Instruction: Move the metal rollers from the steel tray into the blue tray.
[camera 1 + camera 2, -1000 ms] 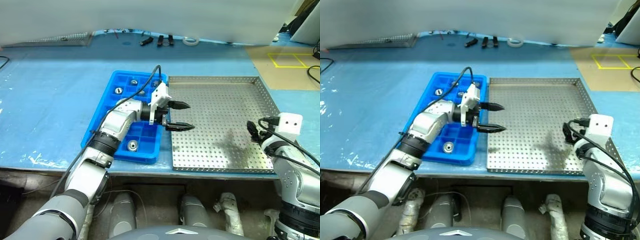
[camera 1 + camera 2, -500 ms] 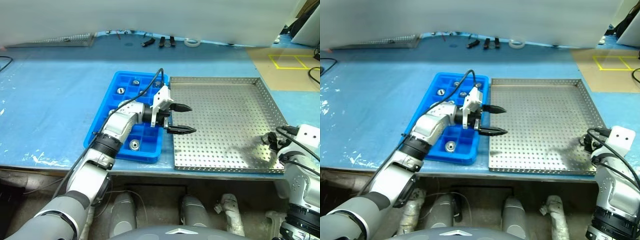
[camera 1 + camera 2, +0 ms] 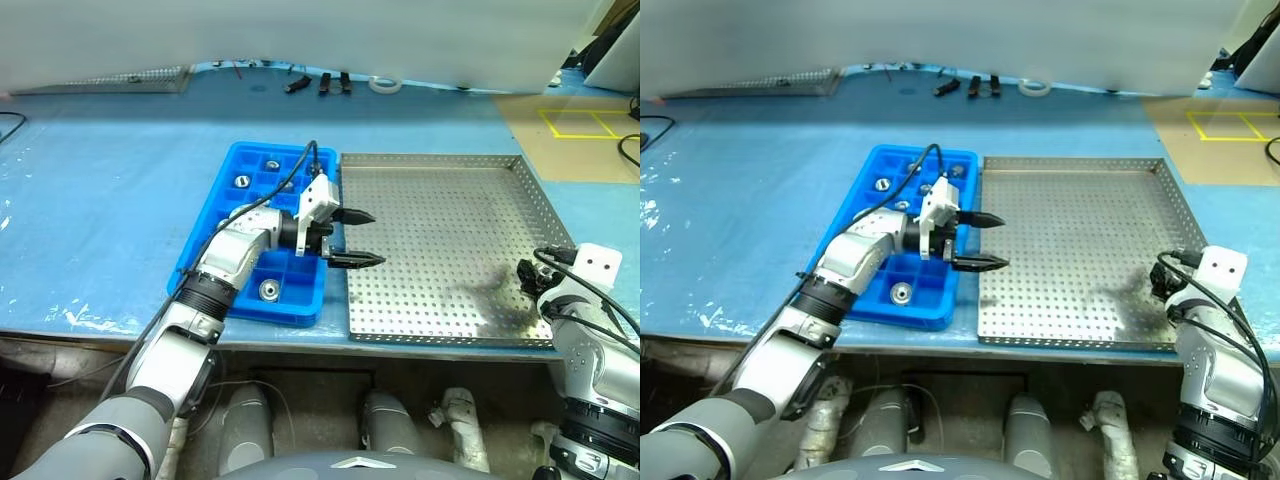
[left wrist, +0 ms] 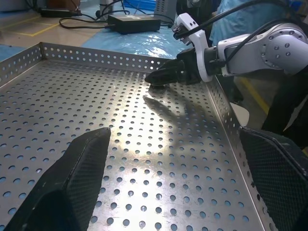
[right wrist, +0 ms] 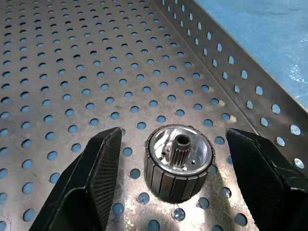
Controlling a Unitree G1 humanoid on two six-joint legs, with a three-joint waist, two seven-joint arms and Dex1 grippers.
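Observation:
The steel tray [image 3: 440, 200] lies on the blue table, with the blue tray [image 3: 215, 240] against its left side. Several metal rollers rest in the blue tray's compartments, most towards the far end [image 3: 272, 164] and one at the near end [image 3: 268, 290]. Another metal roller [image 5: 179, 161] stands on the steel tray's floor by its right rim. My right gripper [image 5: 172, 132] is open around this roller, with a gap on each side. My left gripper [image 3: 352, 238] is open and holds nothing, pointing right over the steel tray's left edge.
Small dark tools [image 3: 320, 82] and a white tape roll [image 3: 381, 84] lie at the back of the table. A grey mesh rack [image 3: 130, 75] sits at the back left. The table's front edge runs just below both trays.
My right gripper has sunk a little towards the steel tray's floor at its right rim. The left gripper has kept its place and stays open.

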